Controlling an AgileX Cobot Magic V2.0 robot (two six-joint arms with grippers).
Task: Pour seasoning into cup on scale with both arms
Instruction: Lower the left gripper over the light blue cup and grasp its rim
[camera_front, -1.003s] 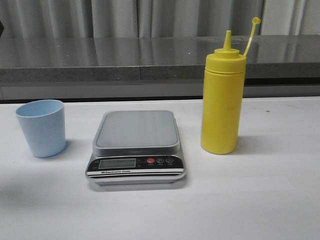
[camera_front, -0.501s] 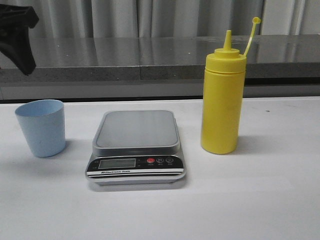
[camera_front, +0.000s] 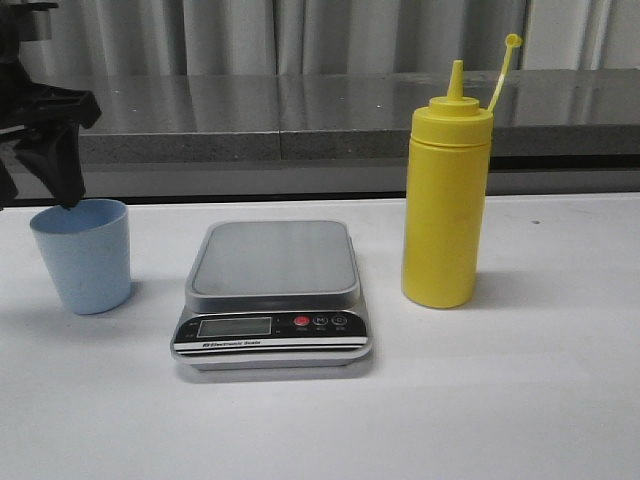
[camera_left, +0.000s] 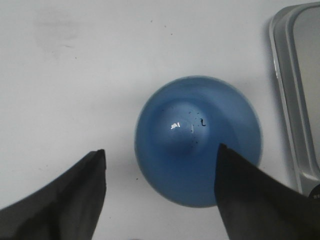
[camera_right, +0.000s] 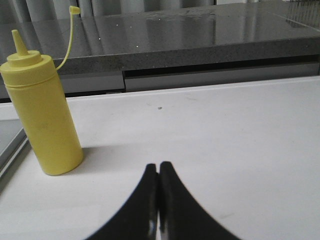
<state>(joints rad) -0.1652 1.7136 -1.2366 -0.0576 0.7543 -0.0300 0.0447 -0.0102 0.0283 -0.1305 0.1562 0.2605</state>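
The pale blue cup (camera_front: 85, 256) stands on the white table, left of the scale (camera_front: 272, 262), whose platform is bare. My left gripper (camera_front: 40, 190) hangs open just above the cup's rim. From above, the cup (camera_left: 197, 140) shows empty; one finger (camera_left: 250, 200) overlaps its rim, the other (camera_left: 75, 195) is off to its side. The yellow seasoning bottle (camera_front: 445, 200) stands upright right of the scale, cap hanging off on its tether. My right gripper (camera_right: 159, 167) is shut on nothing, low over the table, well apart from the bottle (camera_right: 42, 115).
A dark grey stone ledge (camera_front: 300, 115) runs along the back of the table, with grey curtains behind it. The scale's silver edge (camera_left: 295, 100) lies close beside the cup. Bare white tabletop (camera_right: 225, 140) stretches to the bottle's right.
My left arm has come down into the front view from the top left and now hovers over the cup. Cup, scale and bottle have not moved.
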